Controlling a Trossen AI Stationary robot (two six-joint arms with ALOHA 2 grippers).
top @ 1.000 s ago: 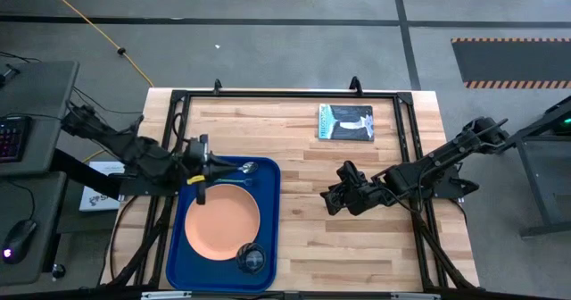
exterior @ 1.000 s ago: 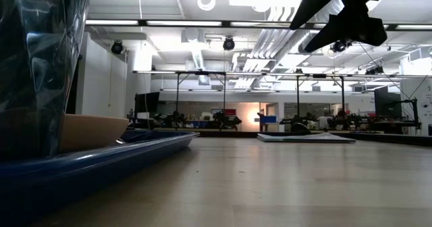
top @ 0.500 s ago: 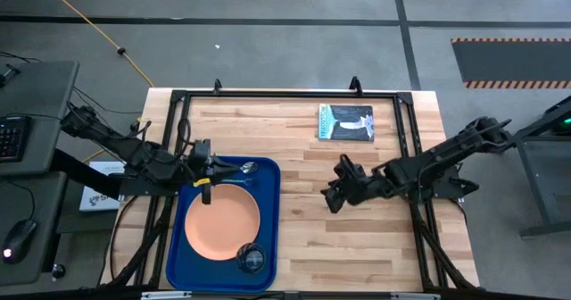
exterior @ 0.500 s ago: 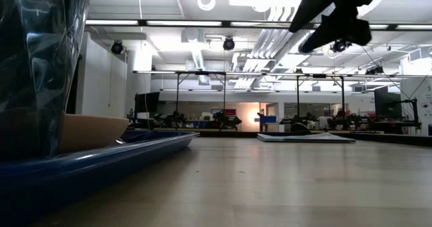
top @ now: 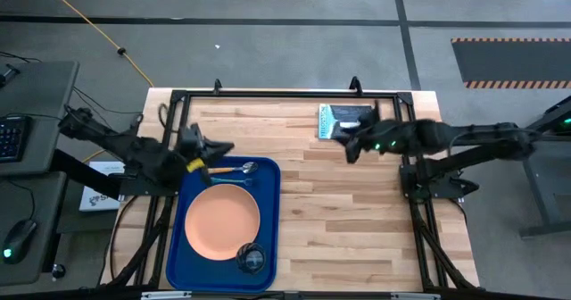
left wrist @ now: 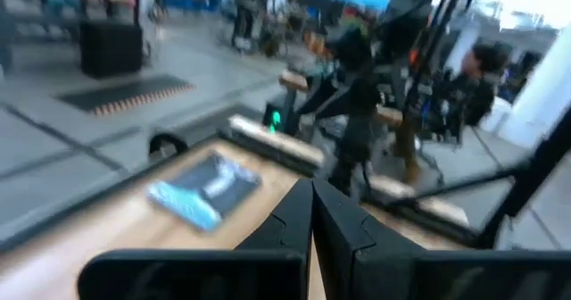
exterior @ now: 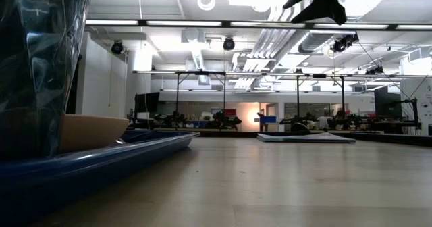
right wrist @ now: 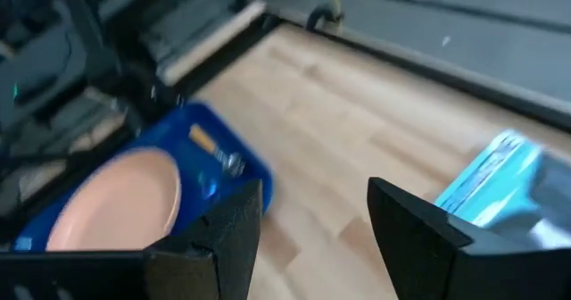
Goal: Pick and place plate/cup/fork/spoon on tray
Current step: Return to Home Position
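Note:
The blue tray [top: 268, 229] lies at the table's near left. The salmon plate [top: 221, 220] rests flat on it, with the dark grey cup [top: 252, 257] at its near edge. The yellow-handled spoon [top: 234, 168] and the teal fork [top: 234, 180] lie on the tray's far end. They also show in the right wrist view: spoon [right wrist: 219, 153], fork [right wrist: 210, 186]. My left gripper [top: 225, 146] is shut and empty, raised beyond the tray's far left corner; its fingers meet in the left wrist view [left wrist: 310, 206]. My right gripper [top: 346, 145] is open and empty [right wrist: 317, 215], raised near the book.
A small teal-covered book [top: 343, 121] lies at the table's far side, just under my right arm; it also shows in the left wrist view [left wrist: 201, 188]. Bare wood [top: 357, 220] lies to the right of the tray. A black frame [top: 285, 95] runs round the table.
My left gripper has drawn back from the tray's far left end toward the table's far edge and tipped up to point level across the table. My right gripper has swung from the table's middle up and toward the far edge, ending beside the book.

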